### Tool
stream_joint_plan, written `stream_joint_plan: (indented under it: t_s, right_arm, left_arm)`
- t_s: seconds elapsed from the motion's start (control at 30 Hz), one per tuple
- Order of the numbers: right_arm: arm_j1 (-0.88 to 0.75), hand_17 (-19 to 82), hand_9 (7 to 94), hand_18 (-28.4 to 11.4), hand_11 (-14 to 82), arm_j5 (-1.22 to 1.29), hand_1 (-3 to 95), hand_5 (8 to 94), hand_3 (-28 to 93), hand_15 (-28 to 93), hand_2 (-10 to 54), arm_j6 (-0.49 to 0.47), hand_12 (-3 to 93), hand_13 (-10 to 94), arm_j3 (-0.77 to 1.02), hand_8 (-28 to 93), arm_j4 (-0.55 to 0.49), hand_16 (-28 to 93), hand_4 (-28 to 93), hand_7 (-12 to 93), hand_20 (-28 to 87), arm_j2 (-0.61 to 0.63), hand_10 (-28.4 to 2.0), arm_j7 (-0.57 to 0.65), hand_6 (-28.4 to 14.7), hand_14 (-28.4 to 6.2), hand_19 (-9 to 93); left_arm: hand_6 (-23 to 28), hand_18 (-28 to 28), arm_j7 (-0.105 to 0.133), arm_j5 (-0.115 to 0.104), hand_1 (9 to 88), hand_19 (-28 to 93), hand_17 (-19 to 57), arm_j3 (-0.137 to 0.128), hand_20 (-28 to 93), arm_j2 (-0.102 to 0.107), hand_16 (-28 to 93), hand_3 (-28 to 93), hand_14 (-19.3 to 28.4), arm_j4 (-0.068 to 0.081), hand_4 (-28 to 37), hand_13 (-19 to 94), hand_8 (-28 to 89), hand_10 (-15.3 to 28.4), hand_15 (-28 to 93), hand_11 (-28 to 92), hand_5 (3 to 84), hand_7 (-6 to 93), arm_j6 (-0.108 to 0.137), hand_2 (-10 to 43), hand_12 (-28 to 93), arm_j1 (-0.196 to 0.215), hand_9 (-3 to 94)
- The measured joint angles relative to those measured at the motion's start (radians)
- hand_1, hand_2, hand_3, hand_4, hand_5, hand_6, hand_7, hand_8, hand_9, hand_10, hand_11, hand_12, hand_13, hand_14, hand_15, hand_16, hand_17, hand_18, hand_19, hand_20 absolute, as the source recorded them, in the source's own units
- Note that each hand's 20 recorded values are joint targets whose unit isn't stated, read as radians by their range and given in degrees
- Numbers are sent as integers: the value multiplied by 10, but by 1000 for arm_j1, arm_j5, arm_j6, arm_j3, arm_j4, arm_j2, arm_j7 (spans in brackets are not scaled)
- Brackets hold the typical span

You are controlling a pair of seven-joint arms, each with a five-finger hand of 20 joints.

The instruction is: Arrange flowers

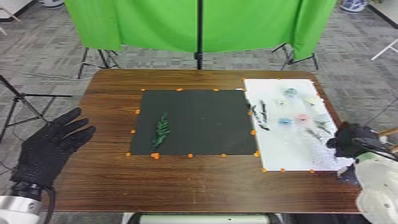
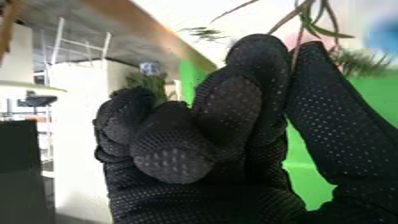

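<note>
"Fingers of the right hand (image 1: 352, 137)?"
"Pinching a thin-leaved stem (image 2: 308, 19) by the white board (image 1: 276, 155)."
"Left hand (image 1: 51, 146)?"
"Spread, at the left edge of the surface (image 1: 178, 187). Green sprig (image 1: 162, 132) on the black mat (image 1: 204, 117), pink flower (image 1: 303, 117) on the board."

Desk (image 1: 178, 187) is brown wood. A black sheet (image 1: 200, 122) lies flat on it; a white sheet (image 1: 280, 157) lies to the right. Orange pieces (image 1: 155, 156) dot both sheets' edges.

Blue obj. (image 2: 386, 39) blurred, cut off.
</note>
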Motion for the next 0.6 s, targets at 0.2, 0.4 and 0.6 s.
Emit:
stream_joint_plan:
  t_s: [0.2, 0.4, 0.6]
  right_arm:
    - [73, 422, 937, -205, 524, 132, 386, 811, 877, 748, -95, 12, 311, 876, -10, 132, -71, 291, -216, 589, 301, -2, -62, 39, -8, -58, 930]
    - [250, 427, 937, -206, 521, 197, 387, 809, 870, 746, -95, -83, 309, 877, -157, 136, -91, 295, -218, 587, 301, -31, -58, 38, -3, -54, 932]
    - [469, 453, 937, -206, 531, 179, 385, 815, 871, 724, -95, -198, 295, 903, -417, 132, -19, 290, -218, 582, 307, -130, -54, -1, 0, -37, 932]
  left_arm:
    - [28, 224, 2, 0, 252, 485, -73, -4, 49, 0, -18, 710, 162, -7, -256, 281, -98, 131, 369, 281, 379, 205, 2, -35, 126, 8, 327]
    - [27, 224, -1, -1, 252, 485, -73, -14, 49, -1, -18, 711, 161, -13, -255, 281, -99, 131, 367, 281, 379, 204, 6, -36, 125, 18, 327]
    - [27, 223, -12, -1, 252, 484, -72, -14, 49, -1, -18, 709, 160, -13, -254, 281, -99, 129, 366, 279, 378, 204, 6, -35, 124, 14, 325]
